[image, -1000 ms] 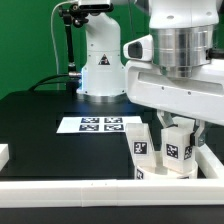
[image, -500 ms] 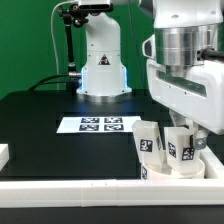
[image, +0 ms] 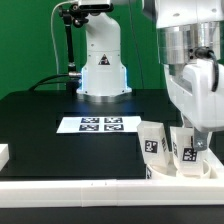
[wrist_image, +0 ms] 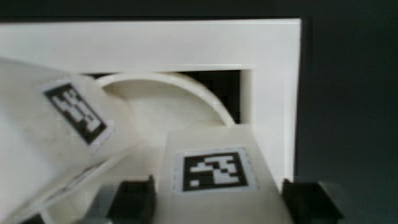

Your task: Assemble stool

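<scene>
Stool kit sits at the near corner of the matte black surface point(image: 40, 115) on the exterior view's right, boxed in by the smooth white border rails point(image: 70, 187). Two small blocky white plastic legs stand upright side by side on the thick round seat point(image: 185, 172): first leg point(image: 151, 142) toward the exterior view's left, second leg point(image: 185, 146) just beside it, each carrying a square black-and-white tag on its facing side. The gripper point(image: 197, 135) hangs directly over the second leg, glossy white arm housing above it. In the wrist view the gripper point(wrist_image: 210, 197) shows two dark, flat-faced fingers point(wrist_image: 128, 197) flanking the tagged leg point(wrist_image: 215, 168); fingers sit close against its sides, but actual contact cannot be told, image is soft. Behind that leg the seat's curved white rim point(wrist_image: 169, 92) arcs against a square dark gap; the other leg point(wrist_image: 54, 120) leans in at a tilt in this view. The marker board point(image: 100, 125), thin and flat, lies mid-surface, well apart from the kit. The robot's own white base point(image: 103, 65) stands at the far edge.
</scene>
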You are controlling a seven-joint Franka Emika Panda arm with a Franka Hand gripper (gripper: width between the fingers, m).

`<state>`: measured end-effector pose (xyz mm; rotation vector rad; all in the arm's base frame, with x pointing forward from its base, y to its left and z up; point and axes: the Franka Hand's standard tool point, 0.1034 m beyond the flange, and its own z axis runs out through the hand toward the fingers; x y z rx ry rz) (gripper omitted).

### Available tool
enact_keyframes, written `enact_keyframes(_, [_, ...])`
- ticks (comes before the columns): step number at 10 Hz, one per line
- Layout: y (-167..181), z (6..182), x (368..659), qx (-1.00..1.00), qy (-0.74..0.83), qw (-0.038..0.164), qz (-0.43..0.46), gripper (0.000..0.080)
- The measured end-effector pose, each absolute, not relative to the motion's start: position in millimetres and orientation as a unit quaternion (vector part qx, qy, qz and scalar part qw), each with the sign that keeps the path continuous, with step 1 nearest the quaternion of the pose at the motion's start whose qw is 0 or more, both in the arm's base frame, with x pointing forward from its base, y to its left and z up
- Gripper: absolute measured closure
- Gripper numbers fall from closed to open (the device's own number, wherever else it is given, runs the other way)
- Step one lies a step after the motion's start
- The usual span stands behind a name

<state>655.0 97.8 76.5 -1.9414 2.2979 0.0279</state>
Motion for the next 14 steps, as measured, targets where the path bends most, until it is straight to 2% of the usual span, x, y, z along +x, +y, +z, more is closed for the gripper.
enact_keyframes(5, [98.6, 76.2, 656.1, -0.559, 0.825, 0.078, 0.028, 0.0459])
enact_keyframes(7, [100.0, 78.1, 656.3, -0.573, 0.815, 0.078, 0.028, 0.0222])
enact_keyframes(8, [101.1, 87.1, 658.5, -0.585, 0.806, 0.080, 0.030, 0.0172])
enact_keyframes(11, [103.4, 107.0, 664.5, -0.600, 0.794, 0.095, 0.024, 0.0151])
enact_keyframes(14, [103.6, 104.4, 663.9, -0.636, 0.766, 0.094, 0.020, 0.0150])
